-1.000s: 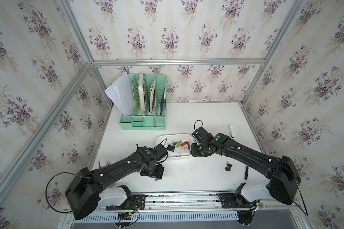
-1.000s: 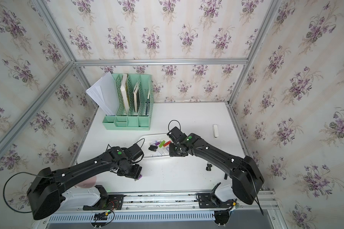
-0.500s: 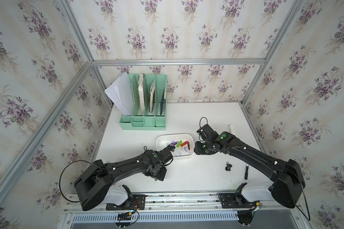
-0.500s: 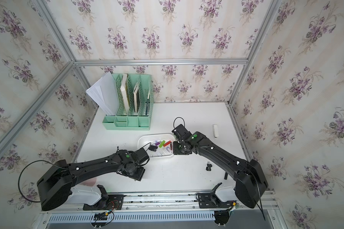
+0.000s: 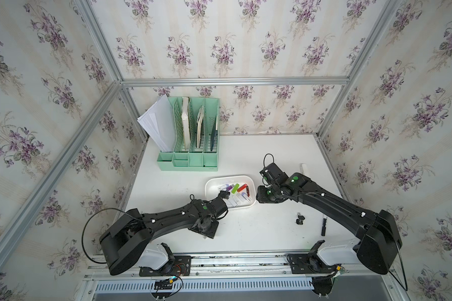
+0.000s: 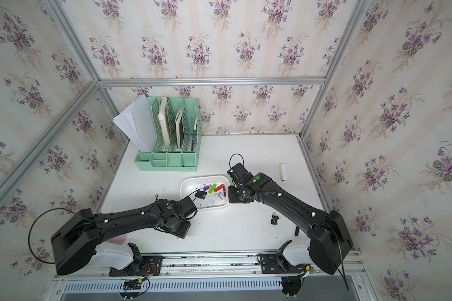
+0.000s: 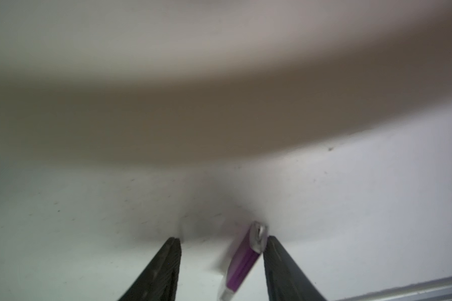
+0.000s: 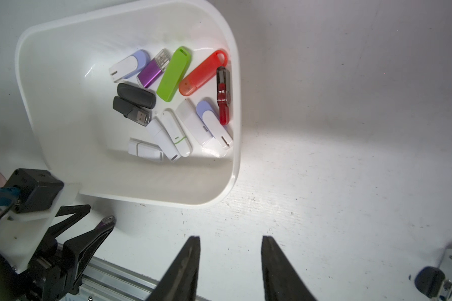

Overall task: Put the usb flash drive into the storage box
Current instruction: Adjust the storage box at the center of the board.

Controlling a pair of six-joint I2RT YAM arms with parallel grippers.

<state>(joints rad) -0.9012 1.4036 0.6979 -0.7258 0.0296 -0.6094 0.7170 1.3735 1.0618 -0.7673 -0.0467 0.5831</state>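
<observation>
While the left gripper (image 7: 222,239) sits low over the table (image 5: 259,156), its jaws stand moderately apart with the purple usb flash drive (image 7: 243,260) between them. The drive is tilted and its metal end leans on one finger (image 7: 274,255). The other finger (image 7: 167,260) is clear of it, so there is no two-sided grip. Cannot tell whether the drive's lower end rests on the table. In the right wrist view the same drive (image 8: 107,221) shows as a purple tip between those jaws. It is outside the storage box (image 8: 63,104), just beside the wall that faces the table's front edge. The right gripper (image 8: 230,238) hangs over bare table beside the box's wall on the side of the table's right edge, jaws apart and nothing between them. The storage box (image 5: 227,178) lies near the table's middle. It holds twelve loose drives (image 8: 174,74): one green, one orange-red, one purple, one black-and-red, two black, two white-and-lilac and four white. A mint-green file organizer (image 5: 191,161) stands by the back left corner, with papers and books upright in its slots.
</observation>
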